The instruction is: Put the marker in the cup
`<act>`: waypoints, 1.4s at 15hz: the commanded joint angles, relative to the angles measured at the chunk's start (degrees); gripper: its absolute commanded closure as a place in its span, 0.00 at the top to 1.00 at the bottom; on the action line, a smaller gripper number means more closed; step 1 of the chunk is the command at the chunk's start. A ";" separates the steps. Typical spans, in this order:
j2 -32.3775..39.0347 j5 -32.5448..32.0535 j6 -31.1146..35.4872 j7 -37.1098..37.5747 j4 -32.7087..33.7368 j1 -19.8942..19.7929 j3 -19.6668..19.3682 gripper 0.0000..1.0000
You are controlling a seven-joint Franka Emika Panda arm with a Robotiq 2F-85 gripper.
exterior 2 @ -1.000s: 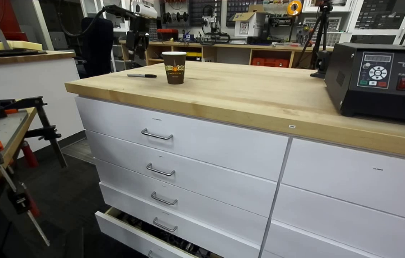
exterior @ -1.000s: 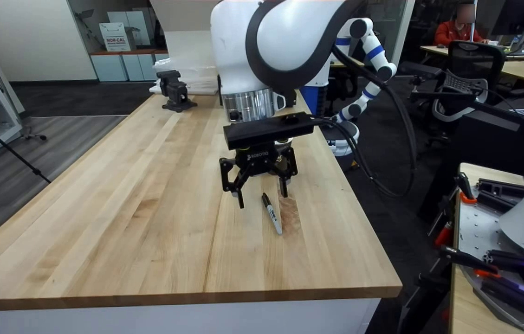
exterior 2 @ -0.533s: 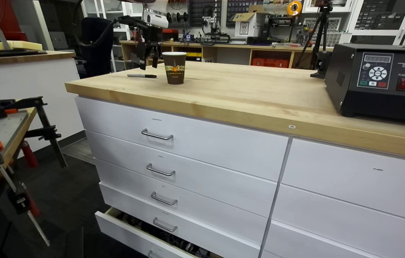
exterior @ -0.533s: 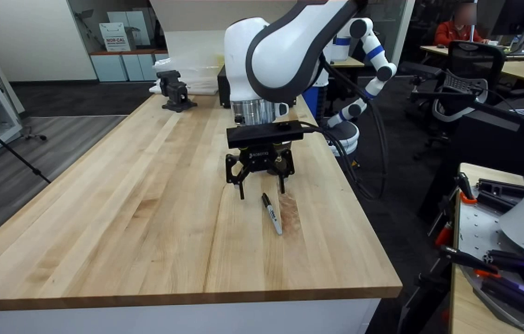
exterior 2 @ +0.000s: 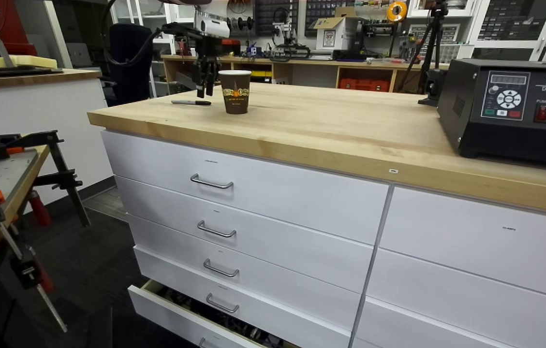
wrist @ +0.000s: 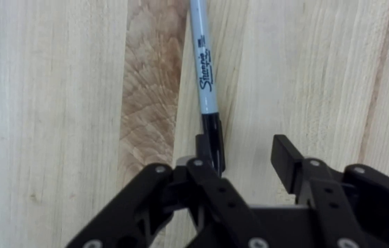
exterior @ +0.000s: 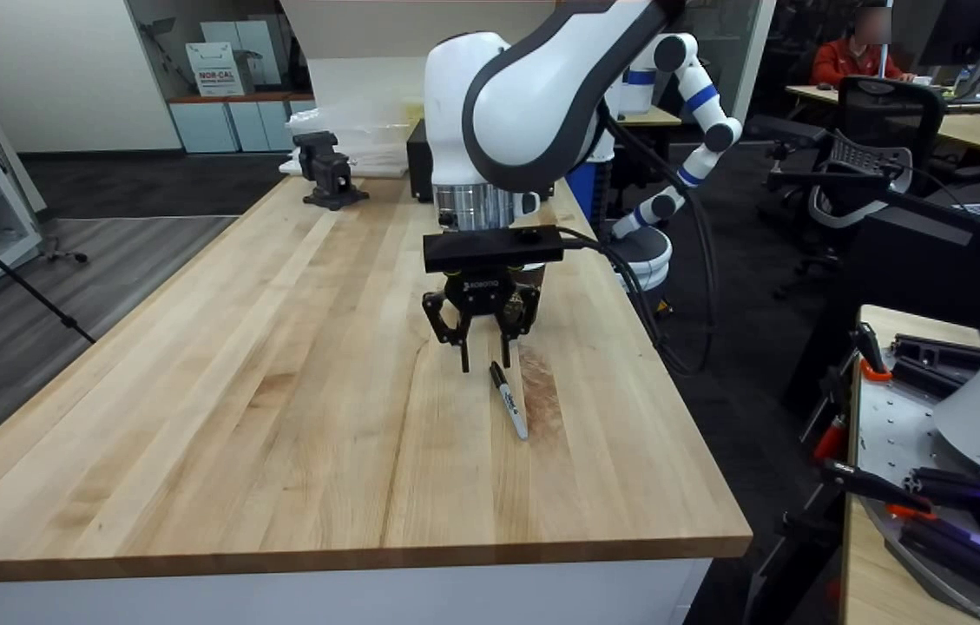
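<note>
Over on the tabletop (exterior: 281, 469) the marker (exterior: 510, 404) is lying flat, and the gripper (exterior: 486, 368) is hanging by its black-capped end, fingers (wrist: 285, 162) parted; the brown cup (exterior 2: 236, 93) is standing upright near that same end, white rim up.

In an exterior view, the arm (exterior: 517, 113) at the upper middle was white and rounded, with a dark grey band (exterior: 533, 178). Under it were a shiny metal ring (exterior: 474, 207), a black bar (exterior: 492, 250) and a black gripper (exterior: 486, 365) with small pale letters (exterior: 481, 285). Black cables (exterior: 709, 278) made a curve at the right. In the wrist view, silver screws (wrist: 314, 163) dotted the black fingers (wrist: 285, 160).
</note>
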 commanded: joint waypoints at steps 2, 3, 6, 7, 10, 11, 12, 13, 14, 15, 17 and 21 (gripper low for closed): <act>-0.57 0.49 1.35 0.13 -1.42 0.50 0.27 0.75; -0.60 0.37 1.69 0.10 -1.96 0.59 0.19 0.79; -0.89 0.98 2.65 -0.26 -3.89 0.23 0.30 0.99; -0.97 1.14 3.29 -0.28 -4.60 0.17 0.33 0.55; -0.77 1.49 5.10 -0.42 -6.31 0.08 0.49 0.52; -0.88 1.55 5.60 -0.38 -6.84 0.09 0.50 0.44; -1.11 1.63 6.27 -0.34 -7.10 0.12 0.48 0.38; -1.35 1.65 6.20 -0.43 -7.07 0.11 0.50 0.31; -1.64 1.67 5.98 -0.65 -7.07 0.04 0.55 0.25; -1.92 1.63 5.86 -0.85 -7.09 0.01 0.59 0.18; -2.34 1.79 5.09 -1.71 -7.05 -0.28 0.89 0.05; -5.42 1.54 2.44 -5.48 -8.24 -1.05 1.36 0.04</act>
